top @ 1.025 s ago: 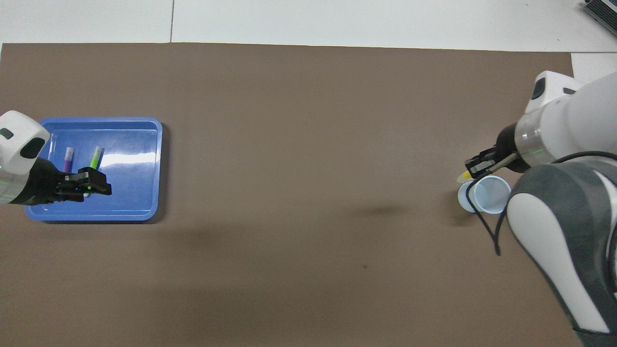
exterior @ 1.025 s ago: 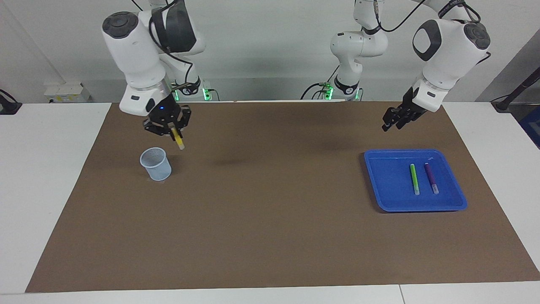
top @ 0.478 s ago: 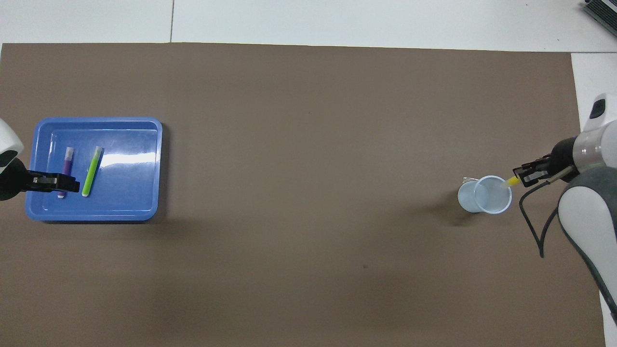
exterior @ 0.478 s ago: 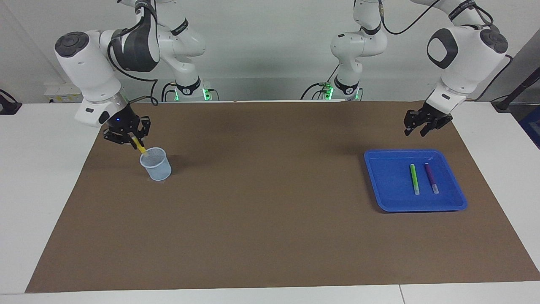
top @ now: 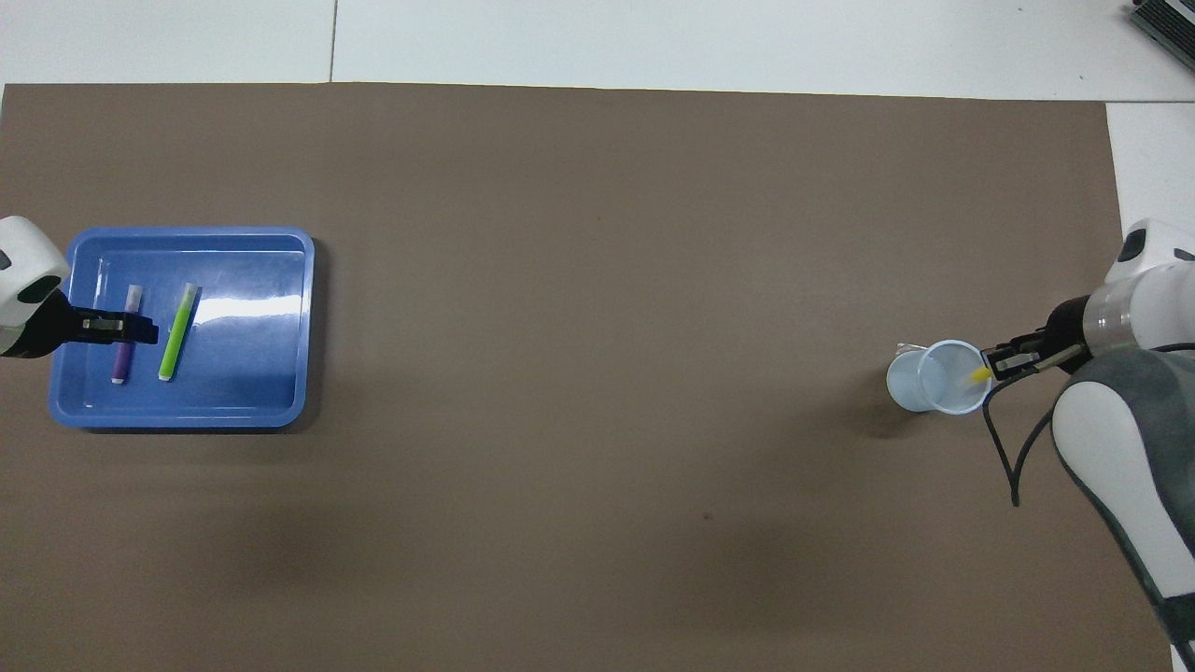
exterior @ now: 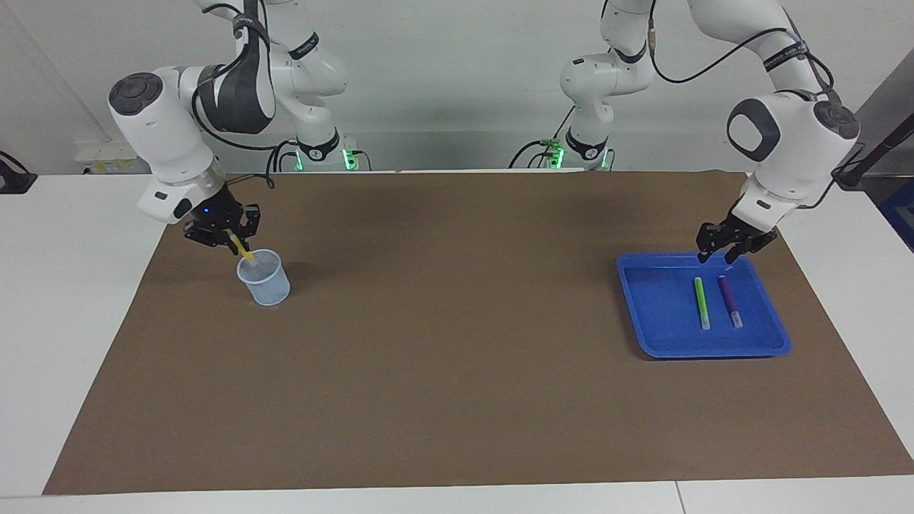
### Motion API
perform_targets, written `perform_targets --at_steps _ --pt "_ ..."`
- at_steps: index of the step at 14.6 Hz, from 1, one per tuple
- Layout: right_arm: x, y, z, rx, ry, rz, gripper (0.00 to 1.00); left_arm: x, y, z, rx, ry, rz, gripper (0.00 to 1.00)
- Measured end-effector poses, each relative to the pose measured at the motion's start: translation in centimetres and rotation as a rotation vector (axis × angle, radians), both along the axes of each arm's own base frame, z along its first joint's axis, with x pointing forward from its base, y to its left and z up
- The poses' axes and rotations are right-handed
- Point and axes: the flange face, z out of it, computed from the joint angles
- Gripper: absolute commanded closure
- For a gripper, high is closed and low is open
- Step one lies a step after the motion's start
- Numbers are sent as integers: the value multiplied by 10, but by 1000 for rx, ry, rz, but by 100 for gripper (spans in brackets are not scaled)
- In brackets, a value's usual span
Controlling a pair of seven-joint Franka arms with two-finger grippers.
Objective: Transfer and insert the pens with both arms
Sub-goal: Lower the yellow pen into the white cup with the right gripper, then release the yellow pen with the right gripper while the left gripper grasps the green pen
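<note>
Since the earlier frame, the right hand (exterior: 230, 240), clenched on the yellow pen (exterior: 243, 253), has lowered its tip into the cup (exterior: 264, 278); release only once upright. Left hand (exterior: 727, 250), fingers parted, hovers over the tray (exterior: 643, 335) holding the green pen (exterior: 702, 303) and purple pen (exterior: 730, 301).

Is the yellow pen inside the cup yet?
Partly in: the yellow pen slants over the cup rim, tip inside, top gripped by the right gripper.

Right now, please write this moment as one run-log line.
right end effector: shut on yellow pen, tip in cup | left end effector: open over tray | green pen, purple pen: in tray
</note>
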Motion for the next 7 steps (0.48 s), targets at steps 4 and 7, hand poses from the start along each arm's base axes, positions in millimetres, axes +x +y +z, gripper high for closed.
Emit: perform_targets --at_steps 4,7 --pt "-6 -4 -15 1 16 -28 49 11 1 -42 10 -9 -19 45" --pt "-6 -7 -16 1 15 -33 32 20 4 -72 20 -19 -35 46"
